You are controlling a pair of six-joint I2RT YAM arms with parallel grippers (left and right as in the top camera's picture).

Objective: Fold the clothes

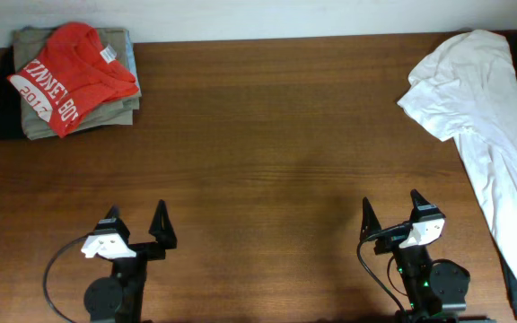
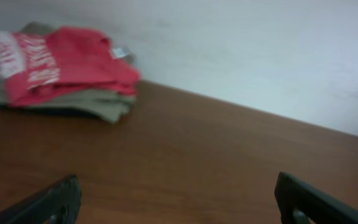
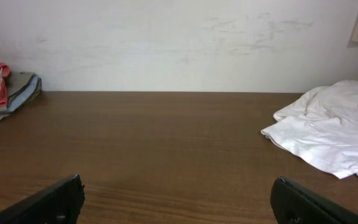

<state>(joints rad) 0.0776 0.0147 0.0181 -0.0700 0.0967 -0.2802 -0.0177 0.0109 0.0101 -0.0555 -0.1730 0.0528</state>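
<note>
Overhead: the left gripper (image 1: 136,218) and the right gripper (image 1: 391,208) stand spread wide and empty above the brown wooden table (image 1: 258,152). The folded red-orange soft-fabric T-shirt (image 1: 72,76) lies far ahead-left of the left fingers, atop a khaki-grey folded stack (image 1: 110,112).

Left wrist: the T-shirt lies well beyond the left fingertip, untouched.

Right wrist: a crumpled white cloth garment (image 3: 331,127) lies ahead of the right fingertip, and the T-shirt shows at the far left.

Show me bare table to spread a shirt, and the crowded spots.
Bare: the middle of the table, between the red-orange T-shirt on the khaki stack far left and the white garment along the right edge. Crowded: those ends and the near edge by the left gripper and right gripper.
</note>
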